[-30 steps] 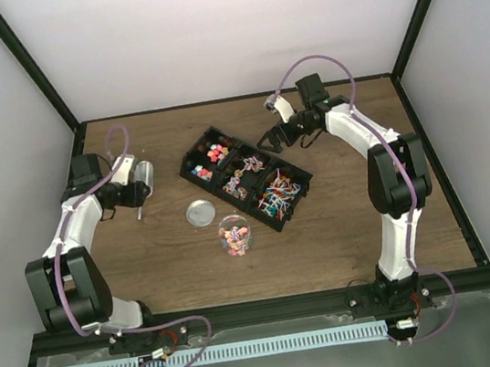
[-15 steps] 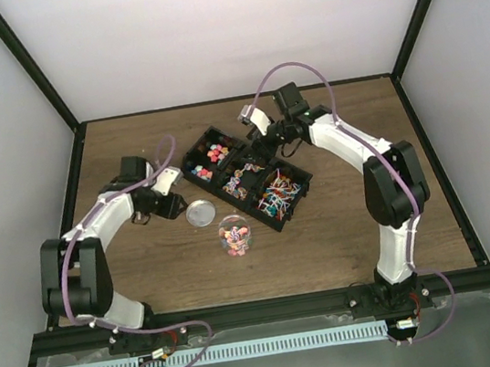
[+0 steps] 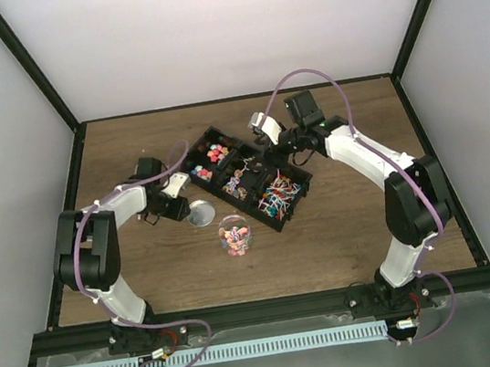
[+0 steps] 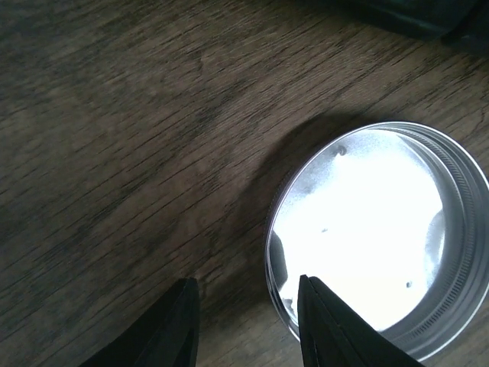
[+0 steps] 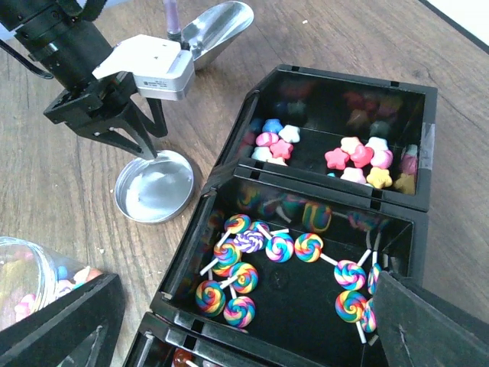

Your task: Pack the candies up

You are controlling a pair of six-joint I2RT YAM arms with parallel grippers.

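On a wood table [image 3: 343, 224], the left gripper [image 4: 246, 284], jaws part-open, straddles the rim of the lid [image 4: 367, 229], likely to cap the jar [image 3: 233, 234] nearby. The right gripper [image 5: 248, 279] gapes empty above candies [image 5: 252, 248] in the tray [image 5: 351, 80]. Next: pinch the rim squarely.

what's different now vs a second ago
The left arm swung in from the left to the round silver metal lid; its jaws now straddle the lid's rim, not closed on it. The right arm edged a little left over the black compartment tray, jaws open and empty. The lid, the tray and the clear round jar stayed put.
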